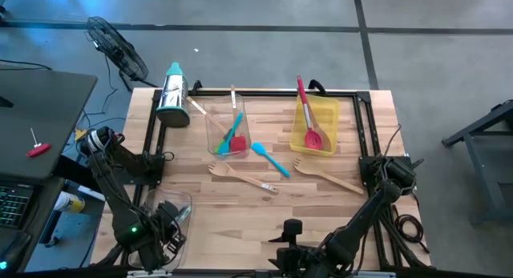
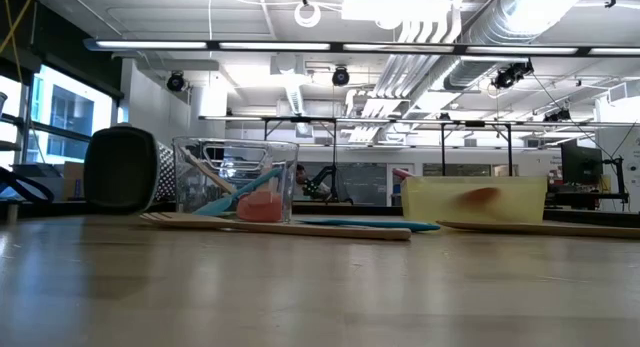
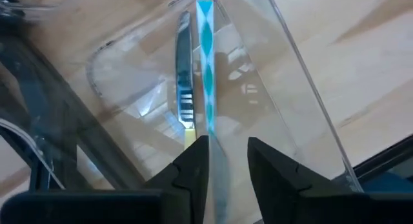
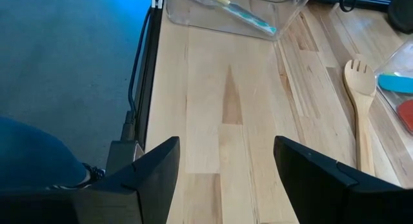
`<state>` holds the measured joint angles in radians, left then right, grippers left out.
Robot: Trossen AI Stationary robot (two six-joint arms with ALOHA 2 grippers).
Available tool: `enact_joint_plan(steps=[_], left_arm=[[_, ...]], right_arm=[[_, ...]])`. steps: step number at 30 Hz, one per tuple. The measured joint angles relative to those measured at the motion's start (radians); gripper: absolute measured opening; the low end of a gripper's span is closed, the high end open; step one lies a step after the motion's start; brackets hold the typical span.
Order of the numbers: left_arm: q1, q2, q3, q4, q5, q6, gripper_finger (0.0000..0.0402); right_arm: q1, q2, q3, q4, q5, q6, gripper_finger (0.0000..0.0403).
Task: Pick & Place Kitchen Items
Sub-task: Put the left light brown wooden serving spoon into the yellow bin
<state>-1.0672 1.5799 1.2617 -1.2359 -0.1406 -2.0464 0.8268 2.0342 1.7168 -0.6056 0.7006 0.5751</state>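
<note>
Two wooden forks point(image 1: 240, 177) point(image 1: 327, 175) and a blue spatula point(image 1: 270, 159) lie loose on the table point(image 1: 337, 214), between a clear bin point(image 1: 228, 132) holding red and blue spatulas and a yellow bin point(image 1: 315, 124) with a red spatula point(image 1: 307, 118). At the near left corner, the left gripper point(image 3: 228, 164) hovers over another clear bin point(image 1: 171, 218), fingers slightly parted beside a blue-patterned knife point(image 3: 206, 62) lying inside. The right gripper point(image 4: 226, 172) waits well above the table at the near edge, fingers wide apart, empty.
</note>
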Motion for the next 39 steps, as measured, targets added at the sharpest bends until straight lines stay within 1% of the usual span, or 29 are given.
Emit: enact_joint_plan(steps=[3,7,12,15,18,20,23,27,28,30,32,34,36,39], left_arm=[[0.002,0.0,0.001,0.01,0.006,0.034,0.0109],[0.021,0.001,0.031,0.011,0.045,0.105,0.0108],[0.033,0.001,0.131,-0.032,0.045,0.153,0.0103],[0.041,0.001,0.202,-0.059,0.02,0.162,0.0103],[0.04,0.001,0.268,-0.053,-0.043,0.202,0.0103],[0.04,0.001,0.307,-0.053,-0.116,0.245,0.0103],[0.04,0.001,0.351,-0.055,-0.263,0.324,0.0103],[0.045,0.0,0.389,-0.055,-0.491,0.494,0.0103],[0.054,0.0,0.389,-0.055,-0.538,0.534,0.0103],[0.074,0.001,0.39,-0.065,-0.598,0.604,0.0103],[0.107,0.001,0.39,-0.106,-0.627,0.651,0.0103],[0.153,0.001,0.39,-0.159,-0.628,0.686,0.0103],[0.212,0.001,0.39,-0.202,-0.621,0.723,0.0103],[0.309,0.001,0.39,-0.215,-0.587,0.81,0.0103]], right_arm=[[0.0,0.0,0.0,-0.001,0.0,0.0,0.0243],[0.0,0.0,0.0,-0.002,0.0,0.0,0.0243],[-0.003,0.0,0.0,-0.001,0.0,0.0,0.0243],[-0.003,0.0,0.0,-0.001,-0.001,0.0,0.0243],[-0.003,0.0,0.0,-0.001,-0.001,0.0,0.0243],[-0.003,0.0,0.0,-0.001,-0.001,0.0,0.0243],[-0.002,0.0,0.0,-0.001,-0.003,0.004,0.0243],[-0.002,0.0,0.0,-0.001,-0.004,0.008,0.0243],[-0.002,0.0,0.0,-0.001,-0.004,0.015,0.0243],[-0.002,0.0,0.0,-0.004,-0.004,0.033,0.0243],[-0.002,0.0,0.0,-0.011,-0.01,0.055,0.0243],[-0.002,0.0,0.0,-0.022,-0.035,0.08,0.0243],[0.0,0.0,0.0,-0.028,-0.055,0.103,0.0243],[0.006,0.0,0.0,-0.034,-0.051,0.113,0.0243]])
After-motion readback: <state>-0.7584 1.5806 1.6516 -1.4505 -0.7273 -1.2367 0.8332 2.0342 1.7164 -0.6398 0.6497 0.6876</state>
